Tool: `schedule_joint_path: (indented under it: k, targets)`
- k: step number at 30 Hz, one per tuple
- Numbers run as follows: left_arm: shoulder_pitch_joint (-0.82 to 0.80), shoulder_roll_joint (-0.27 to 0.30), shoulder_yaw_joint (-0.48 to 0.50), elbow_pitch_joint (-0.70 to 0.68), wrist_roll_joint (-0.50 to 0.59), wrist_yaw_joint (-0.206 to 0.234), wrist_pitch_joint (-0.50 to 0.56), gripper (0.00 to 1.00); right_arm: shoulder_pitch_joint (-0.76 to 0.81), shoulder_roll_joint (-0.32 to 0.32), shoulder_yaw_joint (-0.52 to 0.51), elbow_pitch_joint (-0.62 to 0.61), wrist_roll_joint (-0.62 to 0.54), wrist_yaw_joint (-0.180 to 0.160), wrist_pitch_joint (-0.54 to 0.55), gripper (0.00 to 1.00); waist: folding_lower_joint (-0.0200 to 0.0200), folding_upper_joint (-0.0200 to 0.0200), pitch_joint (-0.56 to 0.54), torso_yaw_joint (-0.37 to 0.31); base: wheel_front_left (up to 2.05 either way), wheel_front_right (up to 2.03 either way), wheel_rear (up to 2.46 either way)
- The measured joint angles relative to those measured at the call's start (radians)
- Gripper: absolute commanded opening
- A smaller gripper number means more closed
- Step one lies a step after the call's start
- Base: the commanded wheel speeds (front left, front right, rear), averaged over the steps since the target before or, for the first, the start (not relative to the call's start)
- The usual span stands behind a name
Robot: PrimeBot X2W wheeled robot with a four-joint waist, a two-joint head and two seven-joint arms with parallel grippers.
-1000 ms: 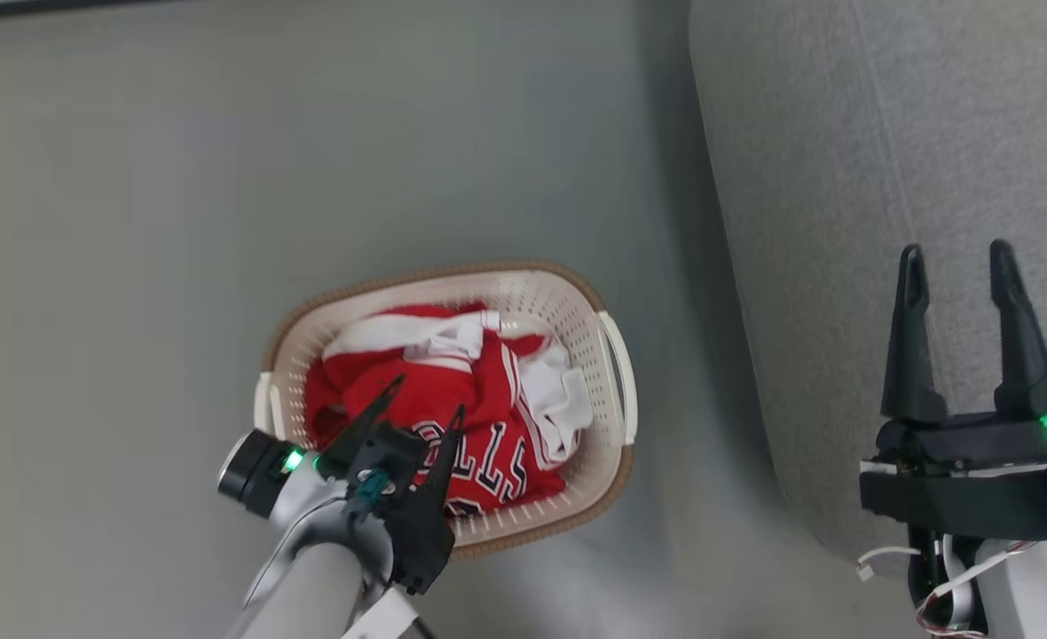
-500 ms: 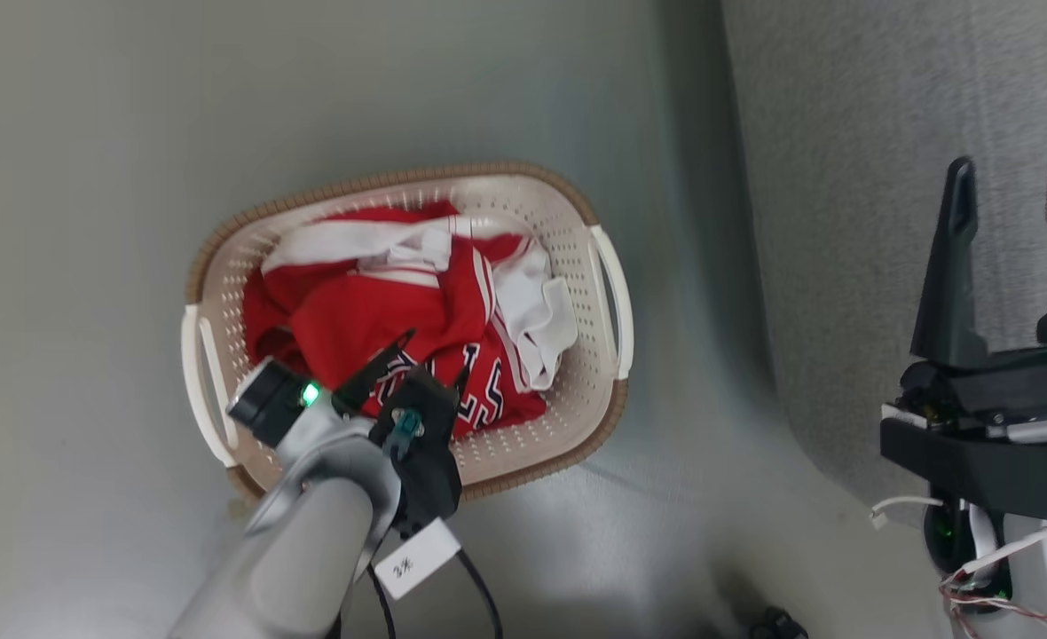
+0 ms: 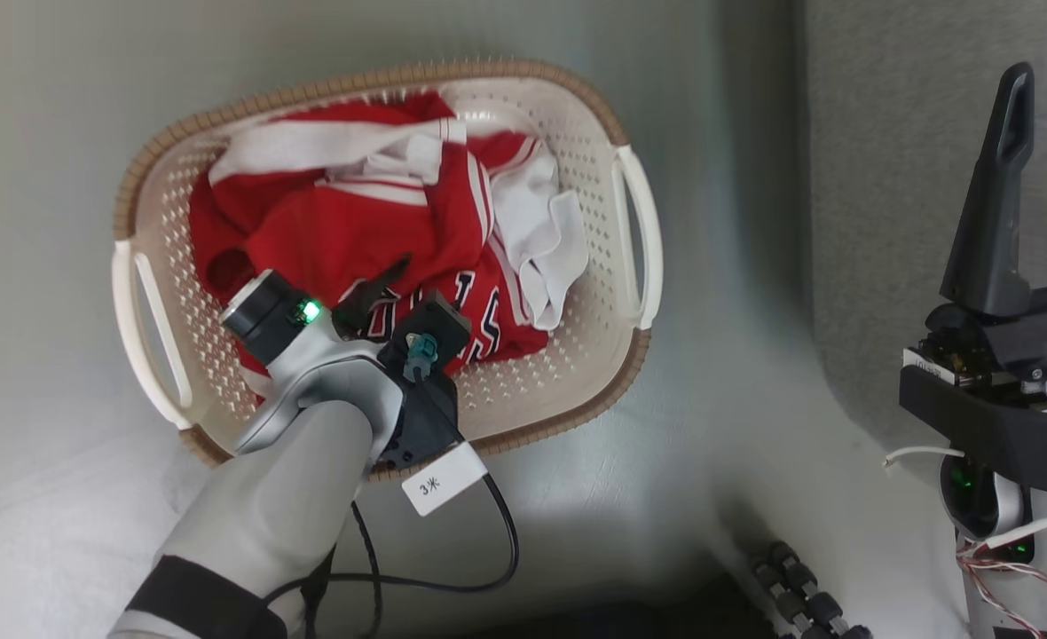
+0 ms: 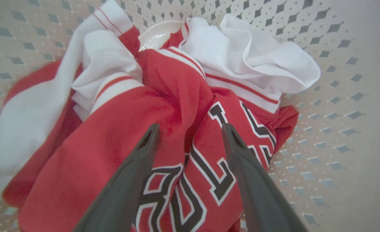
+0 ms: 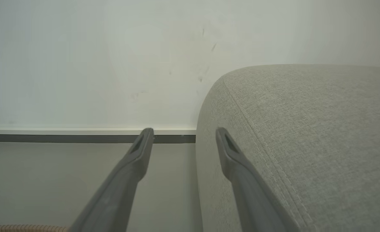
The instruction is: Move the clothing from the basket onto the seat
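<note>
Left pincer, spread wide, hangs close over the clothing in the basket.

red-white clothing, cream basket, grey seat

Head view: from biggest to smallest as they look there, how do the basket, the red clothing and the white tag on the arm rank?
1. basket
2. clothing, lying inside it
3. white tag, smallest though nearer the camera
</note>
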Motion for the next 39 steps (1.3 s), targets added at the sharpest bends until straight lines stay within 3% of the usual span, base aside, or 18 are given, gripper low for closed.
schedule_joint_path:
  k: [10, 11, 12, 13, 14, 30, 39]
  targets:
    - [-0.068, 0.000, 0.006, 0.066, 0.019, 0.055, -0.007, 1.00, -0.009, 0.009, 0.007, 0.000, -0.016, 0.000, -0.001, 1.00, -0.0001, 0.0000, 0.069, 0.000, 0.00, 0.00, 0.00]
    - [-0.072, 0.000, 0.009, 0.071, 0.019, 0.062, -0.010, 0.87, -0.012, 0.010, 0.007, 0.001, -0.016, 0.000, -0.001, 1.00, -0.0001, -0.0001, 0.072, -0.001, 0.00, 0.00, 0.00]
    - [-0.074, 0.000, 0.013, 0.075, 0.018, 0.063, -0.012, 0.51, -0.013, 0.011, 0.008, 0.001, -0.016, 0.000, -0.002, 1.00, -0.0001, -0.0001, 0.074, -0.002, 0.00, 0.00, 0.00]
    - [-0.077, 0.000, 0.015, 0.081, 0.017, 0.063, -0.015, 0.21, -0.017, 0.012, 0.009, 0.003, -0.017, 0.000, -0.003, 1.00, -0.0002, 0.0000, 0.076, -0.003, 0.00, 0.00, 0.00]
    - [-0.079, 0.000, 0.015, 0.087, 0.016, 0.063, -0.024, 0.00, -0.022, 0.013, 0.009, 0.008, -0.018, 0.000, -0.003, 1.00, -0.0002, 0.0000, 0.076, -0.004, 0.00, 0.00, 0.00]
    - [-0.074, -0.010, 0.058, 0.095, -0.094, 0.053, -0.164, 0.00, -0.059, 0.026, 0.016, 0.172, -0.021, 0.014, -0.002, 1.00, -0.0003, -0.0001, -0.038, 0.009, 0.00, 0.00, 0.00]
    - [-0.045, -0.011, 0.063, -0.011, -0.231, 0.034, -0.183, 0.00, -0.070, 0.029, 0.023, 0.276, -0.014, 0.028, -0.002, 1.00, -0.0003, -0.0002, -0.159, 0.028, 0.00, 0.00, 0.00]
